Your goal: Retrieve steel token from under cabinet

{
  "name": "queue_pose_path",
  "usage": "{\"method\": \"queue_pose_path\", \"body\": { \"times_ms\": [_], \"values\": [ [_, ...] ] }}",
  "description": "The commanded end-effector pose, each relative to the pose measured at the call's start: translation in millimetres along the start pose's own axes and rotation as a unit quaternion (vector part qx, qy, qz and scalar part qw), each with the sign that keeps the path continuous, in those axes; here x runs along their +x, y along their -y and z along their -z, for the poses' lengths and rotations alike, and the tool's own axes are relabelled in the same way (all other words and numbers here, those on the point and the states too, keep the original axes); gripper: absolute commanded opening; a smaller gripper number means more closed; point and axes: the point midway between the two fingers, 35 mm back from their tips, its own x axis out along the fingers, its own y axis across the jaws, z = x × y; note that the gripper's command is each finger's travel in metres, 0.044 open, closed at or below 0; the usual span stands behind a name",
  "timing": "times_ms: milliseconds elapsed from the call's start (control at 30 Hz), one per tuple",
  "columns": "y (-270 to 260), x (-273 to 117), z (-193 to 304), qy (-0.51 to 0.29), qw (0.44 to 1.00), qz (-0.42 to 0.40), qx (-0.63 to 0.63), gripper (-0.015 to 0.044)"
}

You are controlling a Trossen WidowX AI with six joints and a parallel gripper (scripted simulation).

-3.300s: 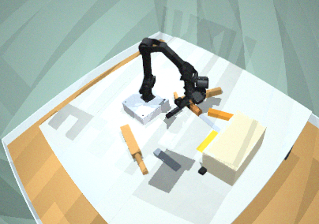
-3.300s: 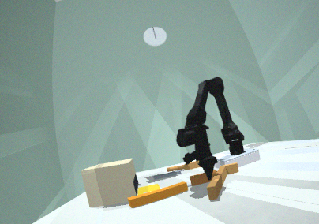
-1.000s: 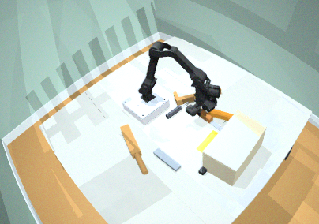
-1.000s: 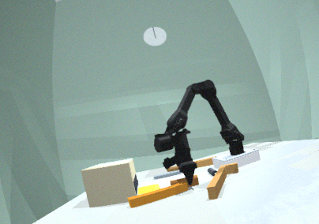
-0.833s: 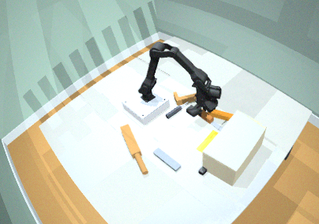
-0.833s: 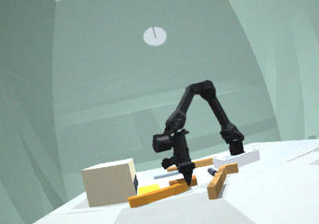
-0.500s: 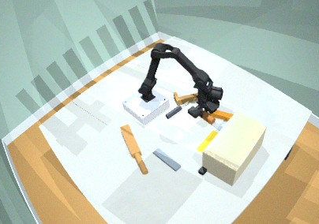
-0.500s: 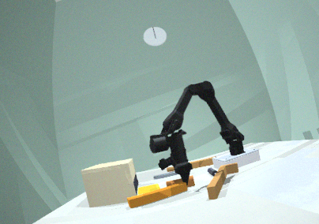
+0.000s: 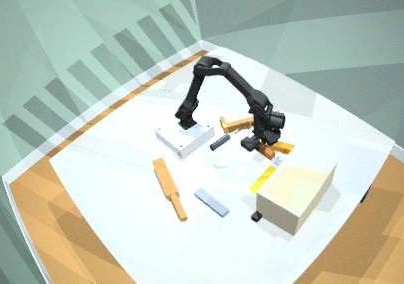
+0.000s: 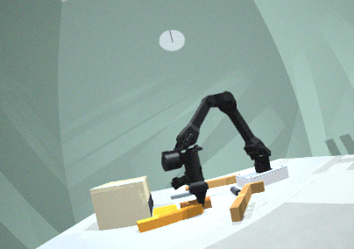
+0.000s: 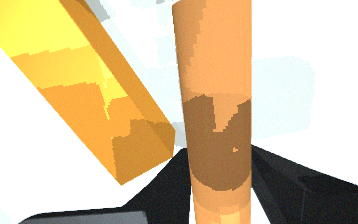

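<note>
My gripper (image 9: 260, 145) (image 10: 203, 202) (image 11: 214, 152) is shut on an orange-brown wooden stick (image 9: 267, 152) (image 10: 189, 204) (image 11: 215, 50), low over the table before the cabinet. The cream cabinet (image 9: 295, 182) (image 10: 120, 203) stands on the table (image 9: 190, 250). A yellow patch (image 9: 263, 179) (image 10: 165, 209), seemingly the marked area, lies at its front. A small pale grey patch (image 9: 278, 160) shows beyond the stick; I cannot tell what it is. The token cannot be made out, and the vent slots are not clear. The stick's far end is outside the wrist view.
An orange beam (image 9: 284, 147) (image 10: 171, 217) (image 11: 75, 75) lies beside the stick. An L-shaped wooden piece (image 9: 237, 124) (image 10: 241, 203), a dark-handled tool (image 9: 220, 142) (image 10: 235, 190), a wooden paddle (image 9: 165, 180) and a blue-grey bar (image 9: 211, 202) lie nearby. A black block (image 9: 256, 216) is near the cabinet's corner.
</note>
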Motion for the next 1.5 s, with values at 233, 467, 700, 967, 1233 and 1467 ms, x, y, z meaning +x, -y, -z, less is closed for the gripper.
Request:
{"method": "queue_pose_path", "body": {
  "times_ms": [233, 467, 700, 967, 1233, 1467],
  "values": [
    [0, 0, -13, 0.002, 1.0, -0.001, 0.0, 0.0],
    [0, -1, -20, 0.002, 1.0, -0.001, 0.0, 0.0],
    [0, -1, -27, 0.002, 1.0, -0.001, 0.0, 0.0],
    [0, -1, -35, 0.002, 1.0, -0.001, 0.0, 0.0],
    [0, -1, -43, 0.003, 1.0, -0.001, -0.001, 0.0],
    [0, -2, -50, 0.003, 1.0, -0.001, -0.001, 0.0]
  ]
}}
